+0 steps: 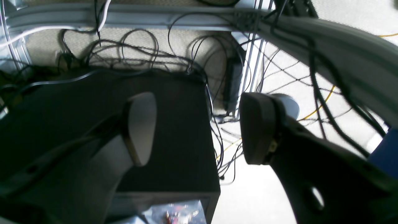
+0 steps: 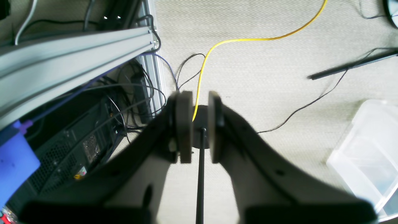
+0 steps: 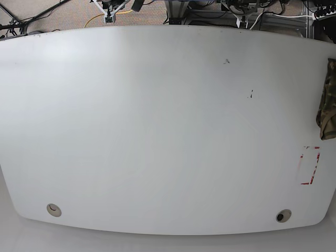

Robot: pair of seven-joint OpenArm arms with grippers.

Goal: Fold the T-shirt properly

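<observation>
The camouflage T-shirt shows only as a bunched strip at the right edge of the white table, mostly cut off by the frame. Neither arm shows in the base view. In the left wrist view my left gripper is wide open and empty, hanging over the floor beside the table. In the right wrist view my right gripper is empty, its jaws nearly together with a narrow gap, also over the floor. The T-shirt is in neither wrist view.
A red tape rectangle marks the table near its right edge. Below the left gripper are a black computer case and tangled cables. Near the right gripper are an aluminium frame, a yellow cable and a clear plastic bin.
</observation>
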